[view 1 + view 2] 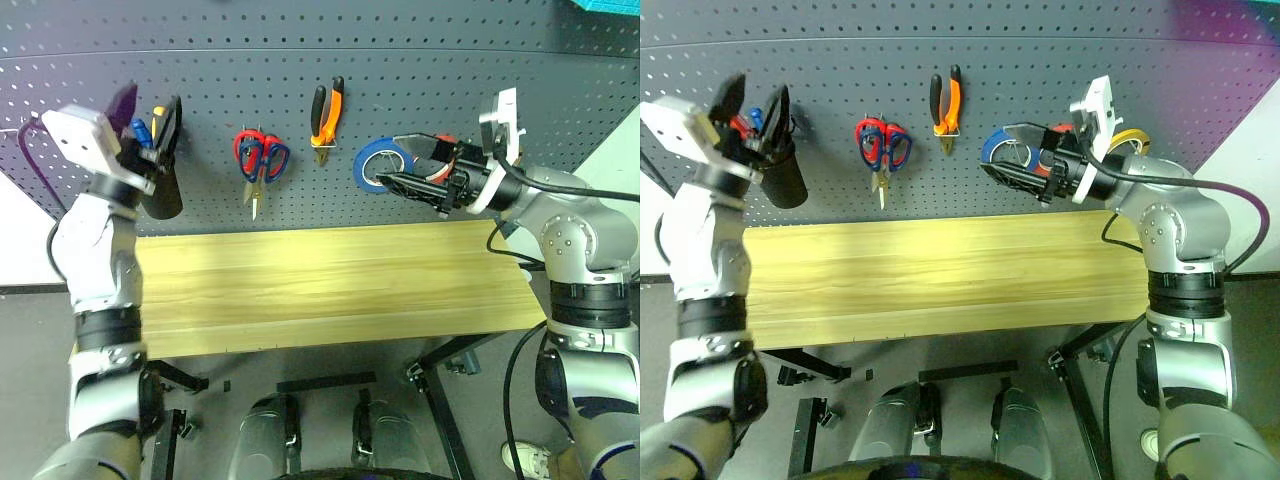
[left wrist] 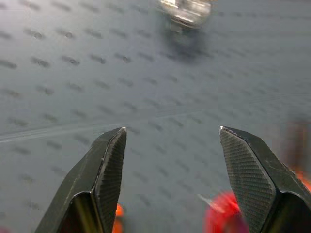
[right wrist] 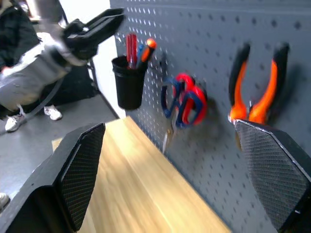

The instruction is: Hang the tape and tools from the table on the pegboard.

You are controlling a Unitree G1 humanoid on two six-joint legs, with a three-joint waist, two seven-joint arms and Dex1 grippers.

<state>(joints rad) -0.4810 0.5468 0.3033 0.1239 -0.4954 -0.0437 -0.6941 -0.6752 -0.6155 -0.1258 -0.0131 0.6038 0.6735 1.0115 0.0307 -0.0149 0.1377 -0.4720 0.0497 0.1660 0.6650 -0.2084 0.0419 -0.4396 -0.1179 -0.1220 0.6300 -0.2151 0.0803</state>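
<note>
Both grippers [image 1: 160, 125] [image 1: 405, 160] gape at pegboard [image 1: 400, 60]; pliers [image 1: 327, 115] hang.

Light is even and fairly bright, prob. from overhead; the table [image 1: 330, 285] looks well lit w/o hard glare. Soft shadows sit on the pegboard [image 1: 420, 90] just beside the pliers [image 1: 327, 120] and the scissors [image 1: 260, 160]. Head views bend at the edges: pegboard hole rows curve. A purple tint smears the upper right corner in the right eye view. Left wrist view is motion-blurred, holes streaked, a metal hook [image 2: 187, 12] out of focus, red and orange blobs unreadable. Right wrist view is softly blurred, esp. the pliers.
</note>
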